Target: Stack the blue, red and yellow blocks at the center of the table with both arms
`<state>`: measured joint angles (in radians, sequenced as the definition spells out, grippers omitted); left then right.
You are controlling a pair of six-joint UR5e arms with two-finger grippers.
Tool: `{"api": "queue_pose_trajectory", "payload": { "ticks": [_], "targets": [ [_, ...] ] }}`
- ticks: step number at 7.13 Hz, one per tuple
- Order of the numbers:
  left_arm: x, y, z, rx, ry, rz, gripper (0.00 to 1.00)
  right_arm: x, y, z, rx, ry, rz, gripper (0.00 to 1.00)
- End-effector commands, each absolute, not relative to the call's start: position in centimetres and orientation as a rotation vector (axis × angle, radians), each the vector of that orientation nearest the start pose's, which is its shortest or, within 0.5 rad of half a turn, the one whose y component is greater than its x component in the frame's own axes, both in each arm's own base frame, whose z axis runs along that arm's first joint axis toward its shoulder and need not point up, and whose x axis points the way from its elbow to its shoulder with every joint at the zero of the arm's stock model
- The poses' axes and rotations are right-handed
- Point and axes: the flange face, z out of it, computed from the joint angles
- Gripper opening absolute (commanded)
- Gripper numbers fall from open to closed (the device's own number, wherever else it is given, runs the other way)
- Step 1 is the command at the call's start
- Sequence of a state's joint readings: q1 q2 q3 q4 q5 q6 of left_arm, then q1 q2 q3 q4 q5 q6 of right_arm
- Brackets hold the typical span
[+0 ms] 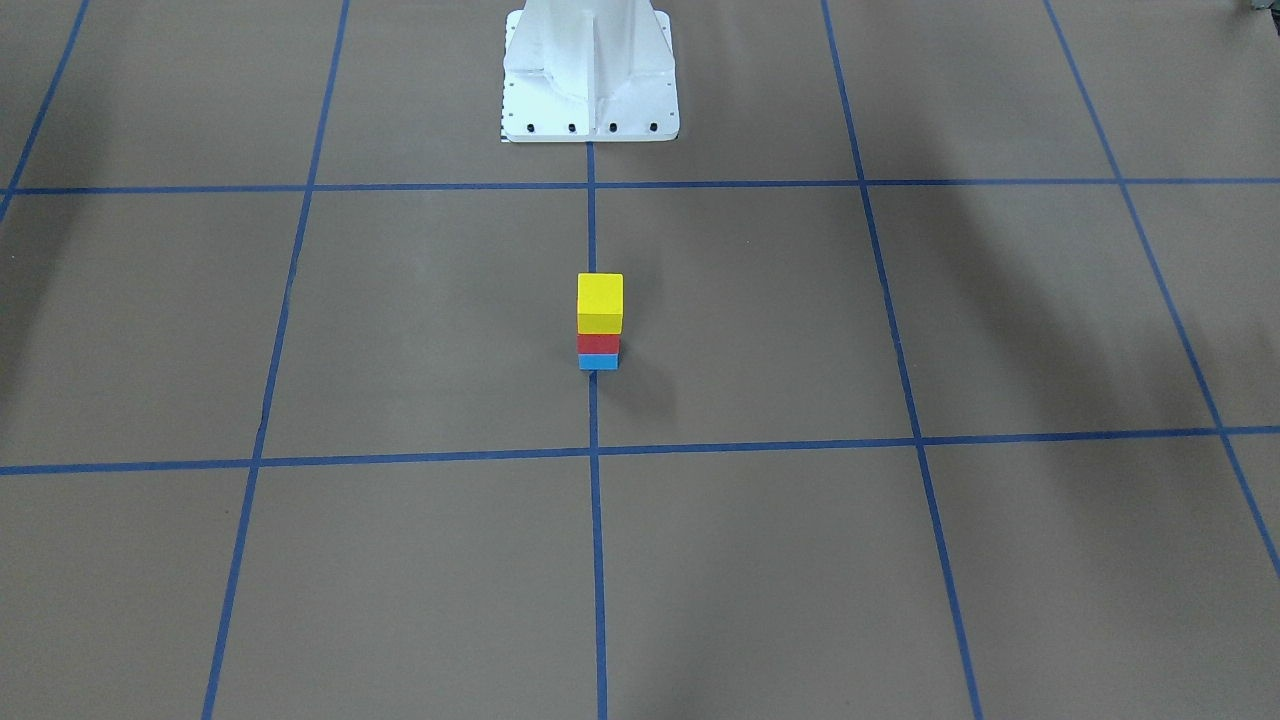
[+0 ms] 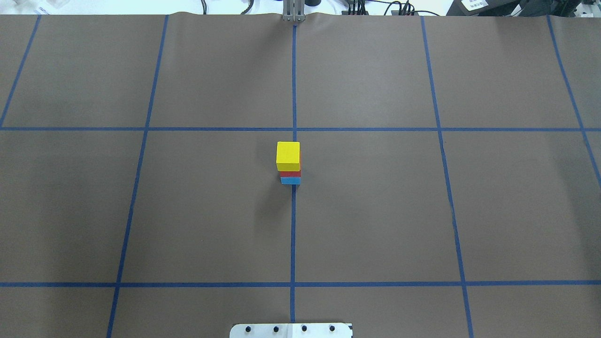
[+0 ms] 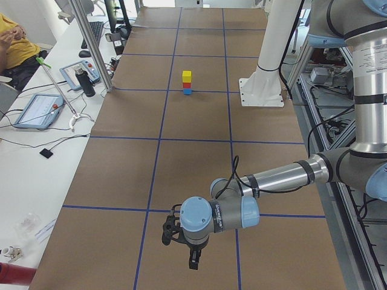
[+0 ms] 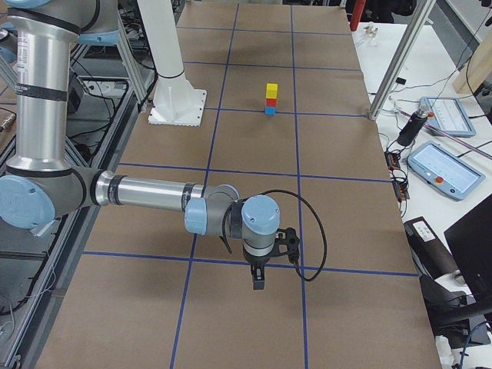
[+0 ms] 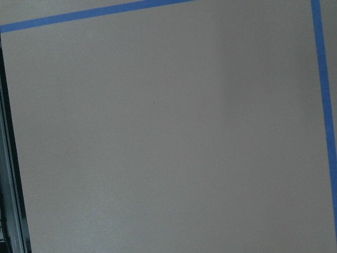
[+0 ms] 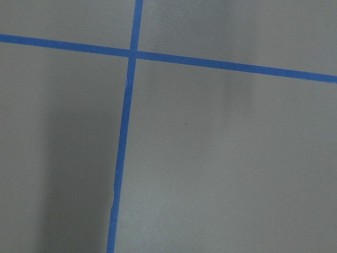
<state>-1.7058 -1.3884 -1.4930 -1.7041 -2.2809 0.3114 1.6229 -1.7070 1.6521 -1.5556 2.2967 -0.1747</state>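
A: Where are the blocks?

B: Stacked in one column at the middle of the desk point(image 1: 900, 560). The blue block point(image 1: 598, 362) is at the bottom, the red block point(image 1: 598, 344) sits on it, and the yellow block point(image 1: 600, 298) is on top. The column stands on the centre tape line point(image 1: 596, 520), in front of the white pedestal base point(image 1: 590, 80).

A: Is the column straight?

B: Nearly. In the overhead view the yellow block sits a touch to one side of the two below it.

A: And the arms?

B: Both are well apart from the stack, at opposite ends of the desk. The left gripper point(image 3: 192, 261) hangs low over the desk and points down. The right gripper point(image 4: 258, 278) hangs the same way at the far end.

A: Are they grasping anything, or released?

B: Both hold nothing, but I cannot tell whether they are open. Each shows only in a side view, small and dark. The wrist cameras show only desk surface and tape, with no fingers in frame. Nothing touches the blocks.
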Motion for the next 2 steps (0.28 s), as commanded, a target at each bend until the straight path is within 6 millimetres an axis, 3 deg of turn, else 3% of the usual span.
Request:
{"api": "queue_pose_trajectory", "payload": {
  "ticks": [1, 2],
  "targets": [
    [-12.12, -38.48, 76.32, 0.052, 0.716, 0.129, 1.00, 8.96, -42.15, 68.42, 0.041, -0.721, -0.102, 0.99],
    [-12.17, -38.82, 75.77, 0.063, 0.714, 0.132, 1.00, 8.93, -41.53, 68.86, 0.031, -0.722, -0.098, 0.99]
  ]
}}
